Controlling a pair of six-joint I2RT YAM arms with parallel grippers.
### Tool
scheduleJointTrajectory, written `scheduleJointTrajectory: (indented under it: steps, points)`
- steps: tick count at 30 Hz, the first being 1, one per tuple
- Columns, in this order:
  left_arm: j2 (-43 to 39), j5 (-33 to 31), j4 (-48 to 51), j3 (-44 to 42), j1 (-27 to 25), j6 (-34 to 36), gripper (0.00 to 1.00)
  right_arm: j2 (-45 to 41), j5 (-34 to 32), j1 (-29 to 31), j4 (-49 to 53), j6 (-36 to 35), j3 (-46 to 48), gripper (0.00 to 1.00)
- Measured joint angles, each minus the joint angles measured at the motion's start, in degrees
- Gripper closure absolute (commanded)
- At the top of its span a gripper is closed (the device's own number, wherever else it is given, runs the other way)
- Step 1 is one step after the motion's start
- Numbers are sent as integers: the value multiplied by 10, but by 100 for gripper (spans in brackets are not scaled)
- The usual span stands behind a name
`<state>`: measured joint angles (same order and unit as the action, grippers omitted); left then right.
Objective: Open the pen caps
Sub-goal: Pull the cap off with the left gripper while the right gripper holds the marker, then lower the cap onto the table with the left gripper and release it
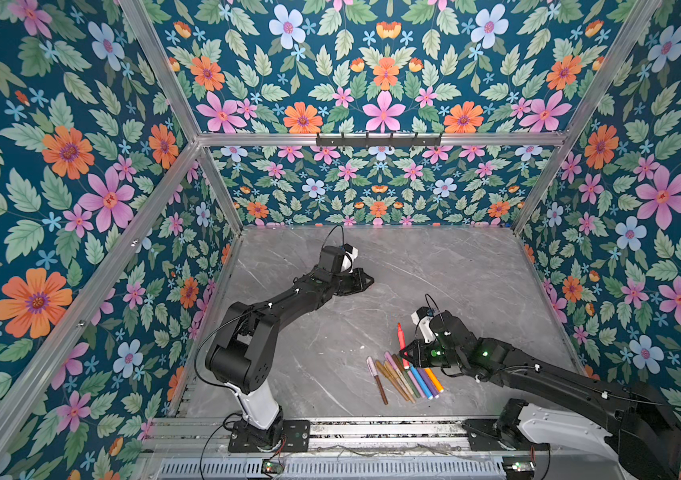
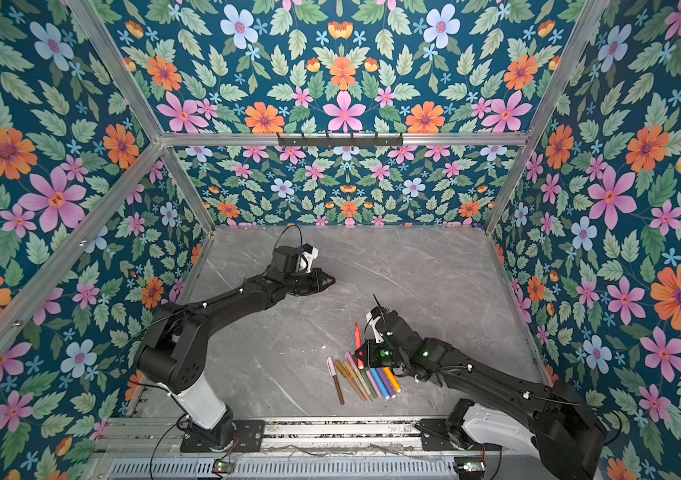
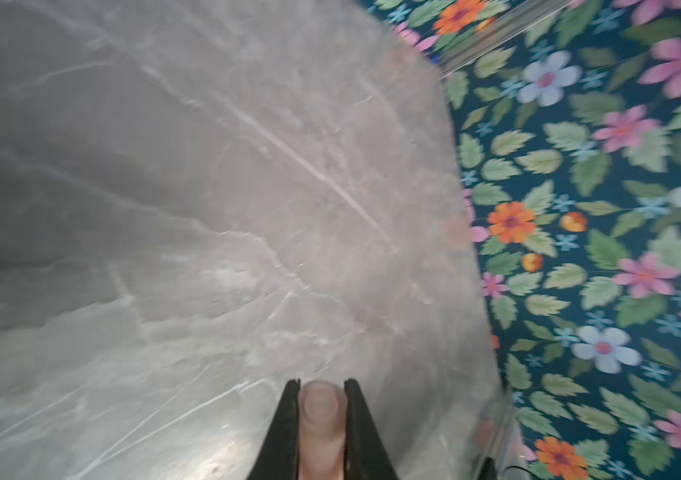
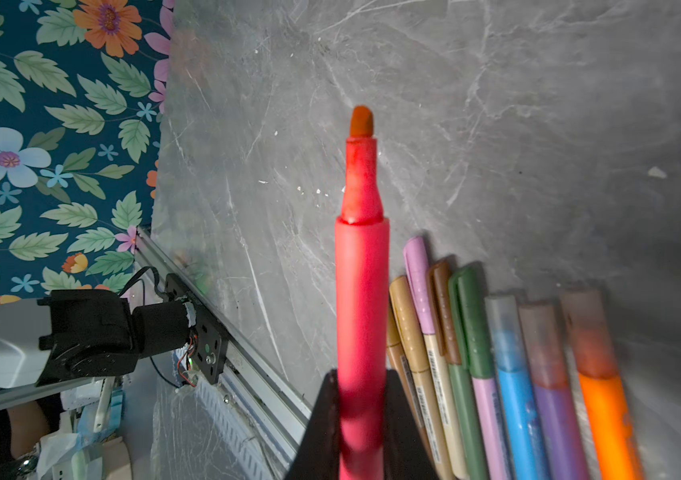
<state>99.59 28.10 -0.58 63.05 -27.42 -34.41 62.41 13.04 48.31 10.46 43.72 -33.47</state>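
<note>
Separation complete: left gripper (image 3: 322, 384) clamps translucent peach plastic cap (image 3: 321, 415); right gripper (image 4: 361, 376) clamps bare-tipped red felt pen (image 4: 361, 291). Next, probably: deposit both, then pick from row of capped pens (image 4: 513, 395).

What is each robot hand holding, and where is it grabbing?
Right jaws: the uncapped red pen, by its barrel. Left jaws: a peach cap, by its sides.

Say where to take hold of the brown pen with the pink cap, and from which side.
Grip the brown pen on its bare barrel, below the pink cap, coming straight down from above. It lies flat on the table, apart from the bunched pens, so both sides look clear, and the cap stays free to pull.
</note>
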Motion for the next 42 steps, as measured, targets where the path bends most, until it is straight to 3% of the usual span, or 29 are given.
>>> scheduleJointTrajectory:
  steps: [9, 16, 18, 22, 27, 35, 42]
  points:
    - [79, -92, 139, 60, -10, 65, 100, 8, -38, 0, 41, -2, -4, 100]
    - [170, -161, 225, 179, -49, 73, 100, 18, -124, -2, 138, 6, -26, 100]
    - [192, -180, 247, 208, -64, 73, 100, 20, -132, -20, 164, 6, -37, 100]
    - [208, -210, 271, 227, -82, 66, 99, 40, -114, -123, 189, -41, -76, 100]
    - [211, -219, 268, 228, -83, 56, 92, 129, -67, -202, 198, -121, -163, 100]
    - [214, -219, 260, 229, -84, 44, 77, 346, -14, -210, 209, -199, -340, 100]
    - [209, -210, 246, 219, -84, 44, 70, 464, -14, -210, 241, -226, -453, 98]
